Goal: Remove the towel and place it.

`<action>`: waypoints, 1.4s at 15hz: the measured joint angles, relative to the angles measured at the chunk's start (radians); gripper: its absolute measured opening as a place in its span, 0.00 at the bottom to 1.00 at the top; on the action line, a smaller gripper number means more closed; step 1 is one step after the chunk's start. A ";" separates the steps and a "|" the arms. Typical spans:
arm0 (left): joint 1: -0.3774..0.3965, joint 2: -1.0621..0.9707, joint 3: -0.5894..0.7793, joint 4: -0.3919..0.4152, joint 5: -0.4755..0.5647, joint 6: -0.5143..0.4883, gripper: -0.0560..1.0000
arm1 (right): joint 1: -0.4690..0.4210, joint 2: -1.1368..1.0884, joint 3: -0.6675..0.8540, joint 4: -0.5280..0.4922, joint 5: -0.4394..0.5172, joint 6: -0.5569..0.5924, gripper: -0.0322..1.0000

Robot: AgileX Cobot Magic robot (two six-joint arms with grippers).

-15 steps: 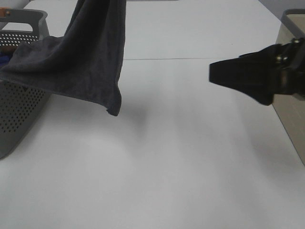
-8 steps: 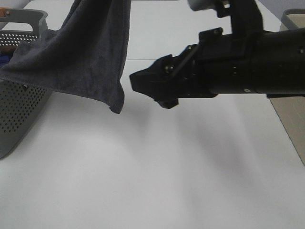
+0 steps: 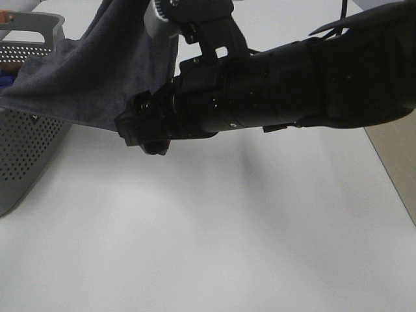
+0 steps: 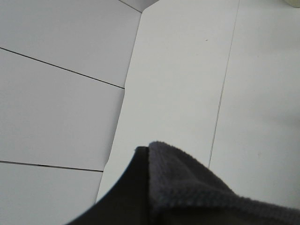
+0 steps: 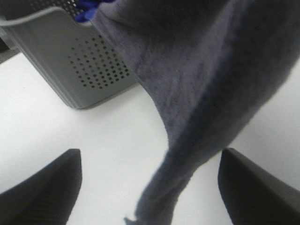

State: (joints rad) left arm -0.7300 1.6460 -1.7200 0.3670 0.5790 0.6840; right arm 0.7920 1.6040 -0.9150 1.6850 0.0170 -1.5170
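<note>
Hanging from your clamped left gripper (image 4: 143, 161), the towel (image 3: 97, 71) dangles. Your right gripper (image 5: 150, 187) (fingers (image 5: 42, 192) spread, empty) straddles its corner.

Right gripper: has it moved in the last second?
Yes. The right gripper swept left across the table, from beside the beige bin to the towel's hanging corner near the grey basket.

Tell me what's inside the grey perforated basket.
A small blue item and a brown one show at the rim of the grey perforated plastic basket; the dark grey plush towel draped over it hides the rest.
</note>
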 joint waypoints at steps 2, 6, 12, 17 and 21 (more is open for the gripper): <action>0.000 0.000 0.000 -0.002 0.000 0.000 0.05 | 0.000 0.048 -0.002 0.000 -0.017 0.014 0.75; 0.000 0.000 0.000 -0.002 0.000 0.000 0.05 | 0.000 0.050 -0.002 0.000 -0.041 0.057 0.59; 0.000 0.000 0.000 -0.002 0.000 0.000 0.05 | 0.000 0.005 0.033 0.000 -0.061 0.057 0.15; 0.000 0.000 0.000 -0.015 0.000 0.000 0.05 | 0.000 -0.138 0.114 -0.074 0.014 0.051 0.04; 0.000 0.001 0.000 -0.048 0.002 0.000 0.05 | 0.000 -0.153 0.114 -0.421 0.354 0.216 0.04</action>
State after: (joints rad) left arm -0.7300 1.6470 -1.7200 0.3190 0.5810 0.6840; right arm 0.7920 1.4510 -0.8010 1.2640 0.3710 -1.3010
